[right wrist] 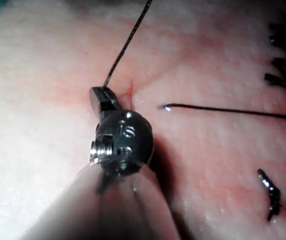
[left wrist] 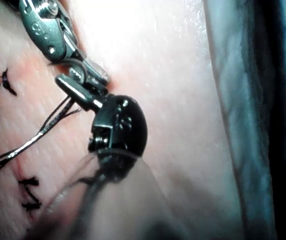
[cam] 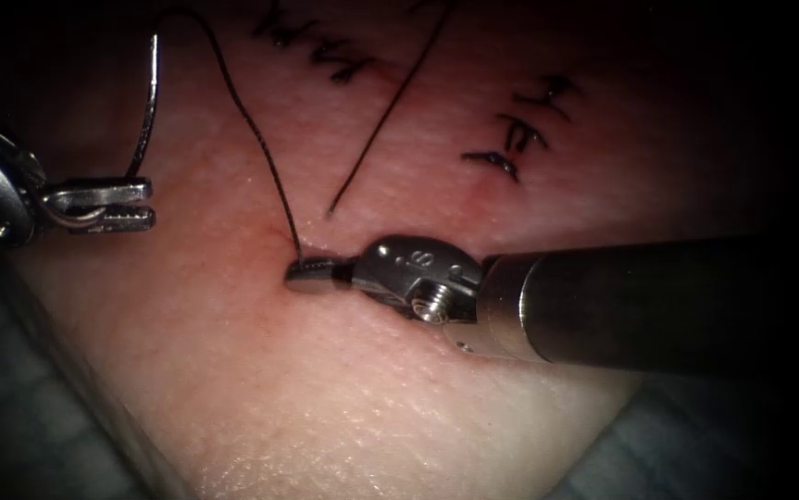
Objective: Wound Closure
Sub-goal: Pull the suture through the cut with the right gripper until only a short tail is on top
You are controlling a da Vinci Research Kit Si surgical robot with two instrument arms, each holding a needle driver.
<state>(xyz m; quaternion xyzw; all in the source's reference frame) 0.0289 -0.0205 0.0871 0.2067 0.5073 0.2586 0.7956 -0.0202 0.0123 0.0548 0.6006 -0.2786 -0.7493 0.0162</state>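
My left tool (cam: 149,204) hangs over the tissue's (cam: 325,398) left part, shut on the lower end of the curved needle (cam: 149,111). The needle rises clear of the tissue. Dark thread (cam: 251,130) arcs from the needle's top down to the reddened cut, where my right tool (cam: 293,276) lies low on the tissue with its jaws shut on the thread. The right wrist view shows those jaws (right wrist: 96,95) with the thread (right wrist: 127,45) leading away from their tip. My left tool's jaws (left wrist: 62,82) appear in the left wrist view beside the right tool (left wrist: 45,27).
A thread goes into the skin just beyond the right tool, seen too in the right wrist view. Dark stitch marks (cam: 519,130) sit on the far right. Blue-green drape (cam: 10,435) borders the tissue.
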